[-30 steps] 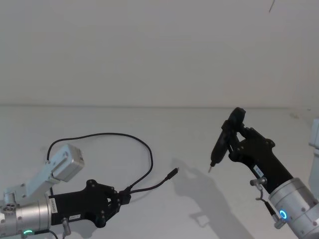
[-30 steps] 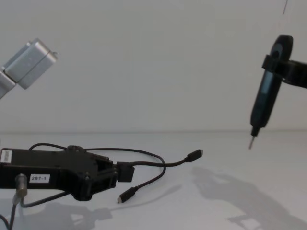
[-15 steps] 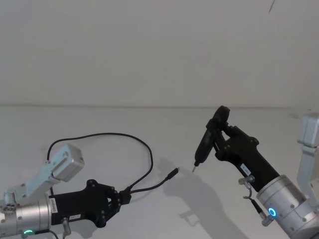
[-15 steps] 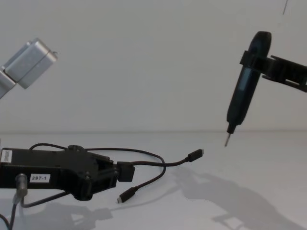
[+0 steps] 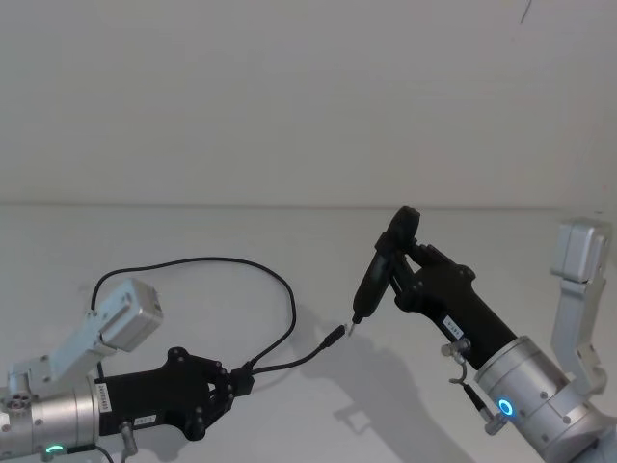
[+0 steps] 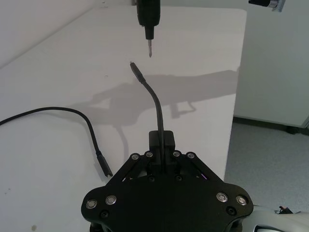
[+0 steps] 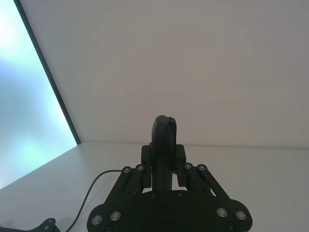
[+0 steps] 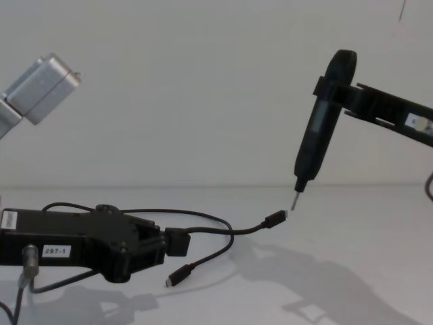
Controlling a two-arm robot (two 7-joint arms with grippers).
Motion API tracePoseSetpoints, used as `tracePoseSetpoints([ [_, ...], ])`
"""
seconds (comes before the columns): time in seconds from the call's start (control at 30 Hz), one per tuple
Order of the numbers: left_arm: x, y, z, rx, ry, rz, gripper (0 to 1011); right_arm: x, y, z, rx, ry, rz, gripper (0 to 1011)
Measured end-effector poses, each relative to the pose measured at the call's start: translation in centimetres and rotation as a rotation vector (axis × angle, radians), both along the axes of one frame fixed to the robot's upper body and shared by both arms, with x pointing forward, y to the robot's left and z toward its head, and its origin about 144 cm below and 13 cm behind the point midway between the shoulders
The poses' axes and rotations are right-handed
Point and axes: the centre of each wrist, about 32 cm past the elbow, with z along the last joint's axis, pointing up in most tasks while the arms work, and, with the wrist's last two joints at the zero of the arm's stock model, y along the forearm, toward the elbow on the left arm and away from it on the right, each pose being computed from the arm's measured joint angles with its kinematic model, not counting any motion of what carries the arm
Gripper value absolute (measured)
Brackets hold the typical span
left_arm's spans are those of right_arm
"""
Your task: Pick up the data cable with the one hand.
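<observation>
The data cable is thin and black and loops across the white table. My left gripper, black and blocky, is shut on the cable, low at the near left. One short end rises from the gripper to a small plug; the other plug lies on the table. In the left wrist view the cable runs straight out from the left gripper. My right gripper is shut on a black pen-shaped tool. The tool's metal tip hangs just beside the raised plug.
A silver link of the left arm stands up at the near left, and one of the right arm at the far right. The table's edge drops to the floor. A plain wall rises behind the table.
The right arm has swung left, bringing the tool's tip from well clear of the cable to right beside the raised plug. The left gripper and cable have not moved.
</observation>
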Motion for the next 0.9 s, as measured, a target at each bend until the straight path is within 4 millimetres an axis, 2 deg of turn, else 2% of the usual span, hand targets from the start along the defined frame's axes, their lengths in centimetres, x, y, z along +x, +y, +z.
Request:
tracePoseSetpoints([
  [0.9, 0.0, 0.0, 0.0, 0.0, 0.0, 0.0, 39, 1.8, 1.2, -1.8, 0.038, -0.026, 0.004, 279],
])
